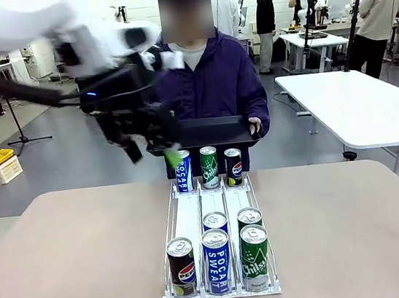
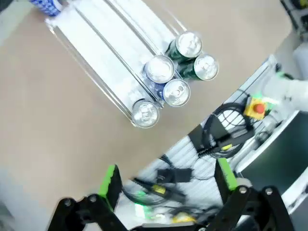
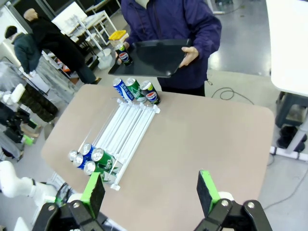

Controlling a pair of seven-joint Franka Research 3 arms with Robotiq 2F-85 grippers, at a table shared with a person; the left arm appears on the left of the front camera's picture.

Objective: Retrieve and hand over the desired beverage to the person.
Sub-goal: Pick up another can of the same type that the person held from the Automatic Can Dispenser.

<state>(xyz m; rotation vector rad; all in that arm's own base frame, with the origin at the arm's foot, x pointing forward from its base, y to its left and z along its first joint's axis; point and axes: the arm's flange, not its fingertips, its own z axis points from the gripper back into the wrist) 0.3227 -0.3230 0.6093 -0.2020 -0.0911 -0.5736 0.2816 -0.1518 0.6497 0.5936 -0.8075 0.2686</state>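
- Left gripper (image 2: pixel 167 174): fingers spread, empty; five cans (image 2: pixel 159 70) lie beyond the fingertips.
- Right gripper (image 3: pixel 150 186): fingers spread, empty; rack (image 3: pixel 127 129) ahead, person (image 3: pixel 168 19) holding black tray (image 3: pixel 151 57) beyond.

person's jacket (image 1: pixel 222 87) purple | tray (image 1: pixel 212 131) black | rack (image 1: pixel 187 220) white | table (image 1: pixel 68 269) tan

Bright even indoor light; left hand (image 1: pixel 152 154) motion-blurred; wrist views wide-angle.
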